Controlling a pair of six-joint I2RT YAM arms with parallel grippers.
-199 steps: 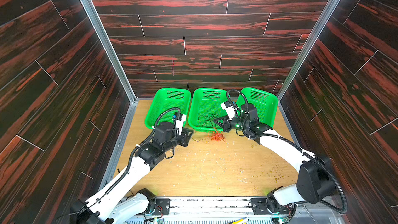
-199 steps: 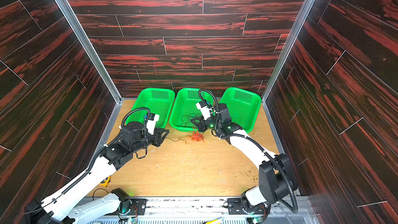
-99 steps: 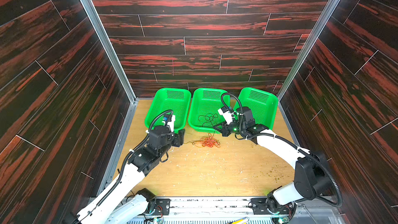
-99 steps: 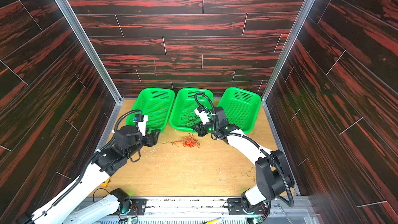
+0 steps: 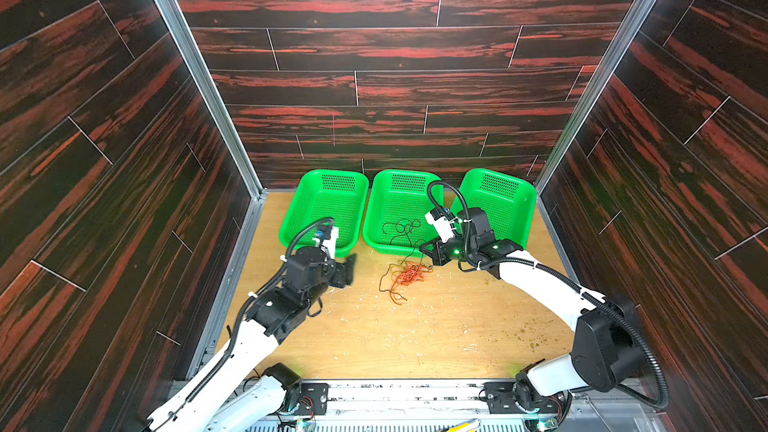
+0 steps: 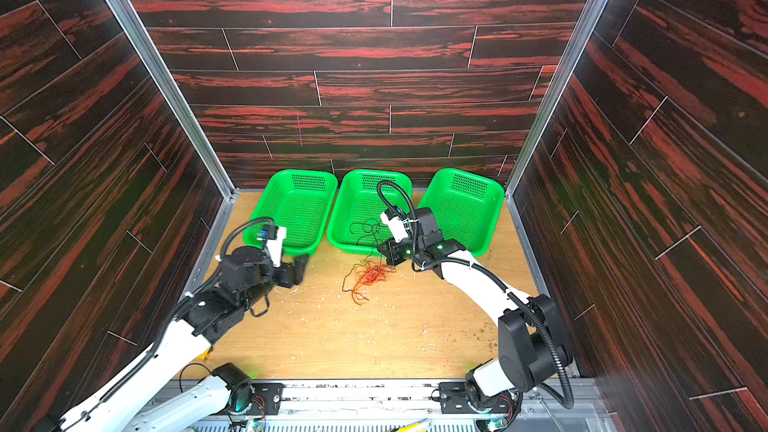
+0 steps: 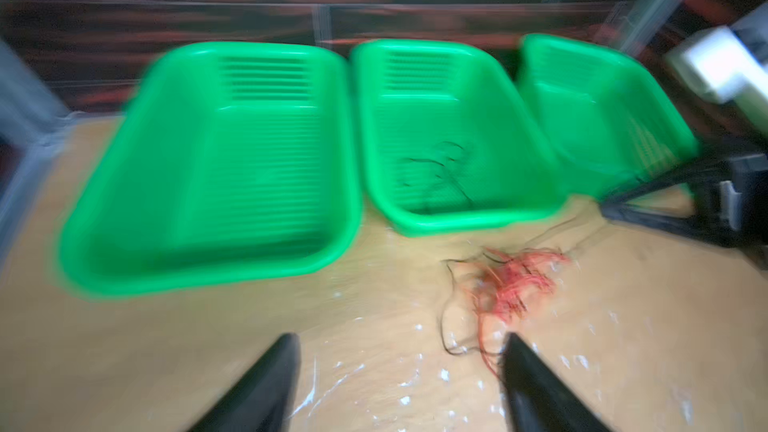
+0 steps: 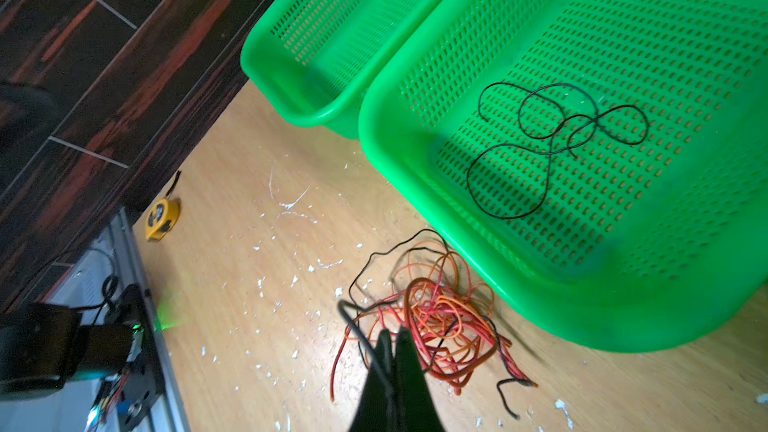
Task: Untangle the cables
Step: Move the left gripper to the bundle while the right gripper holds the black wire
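Note:
The red and orange cables (image 5: 406,278) (image 6: 371,277) lie in a tangled heap on the wooden table in front of the middle basket (image 5: 376,218). Thin black cable loops (image 8: 557,135) rest inside that basket, and black strands (image 8: 505,367) run through the heap. My right gripper (image 8: 392,338) (image 5: 428,250) hovers at the heap's basket side, shut on a black strand. My left gripper (image 7: 399,340) (image 5: 351,270) hovers open and empty above the table left of the heap (image 7: 515,284), which shows blurred in the left wrist view.
Three green perforated baskets stand in a row at the back: the left basket (image 5: 307,209), the middle one and the right basket (image 5: 519,209). A yellow tape measure (image 8: 162,218) lies by the left wall. White flecks dot the table (image 5: 415,338).
My left gripper has opened and let go of the black strand it held. The heap has slid slightly left and toward the front. My right gripper stays shut.

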